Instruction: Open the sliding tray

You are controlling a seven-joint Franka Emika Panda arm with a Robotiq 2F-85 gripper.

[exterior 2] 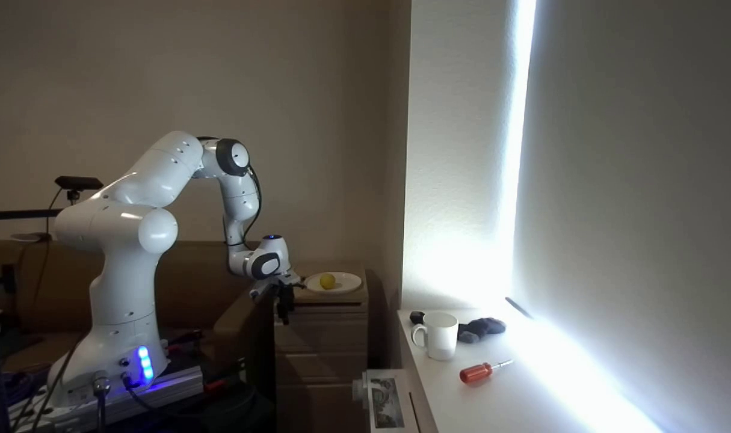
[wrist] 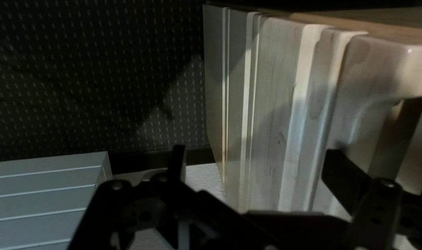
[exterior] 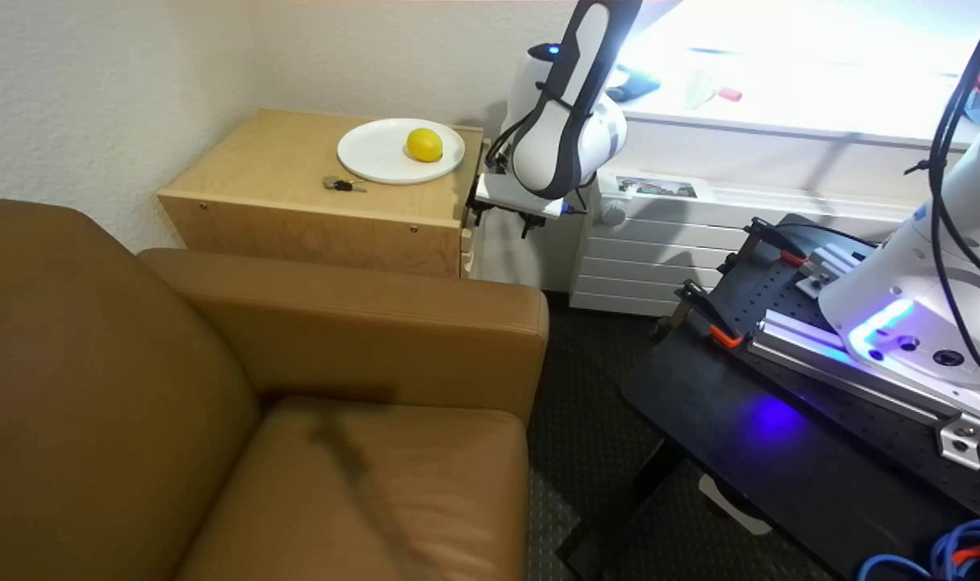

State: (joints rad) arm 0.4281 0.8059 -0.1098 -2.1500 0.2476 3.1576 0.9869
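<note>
The light wooden cabinet (exterior: 252, 165) shows in both exterior views, with its drawer fronts (exterior 2: 321, 334) facing the arm. The sliding tray at the top stands out a little from its front. A thin dark gap runs under the cabinet's top (exterior 2: 366, 296). In the wrist view the stacked fronts (wrist: 273, 86) run across the picture, with a curved cut-out near the top at the right. My gripper (wrist: 257, 155) is open and empty in front of them. Its right finger overlaps the upper front; contact cannot be told. The gripper (exterior: 502, 219) is beside the cabinet's front edge.
A white plate (exterior: 373, 149) with a yellow lemon (exterior: 424, 145) and some keys (exterior: 344, 185) lie on the cabinet. A brown sofa (exterior: 360, 315) stands alongside. A white radiator (exterior: 643, 258) is close to the arm. A mug (exterior 2: 441, 337) and screwdriver (exterior 2: 476, 373) lie on the sill.
</note>
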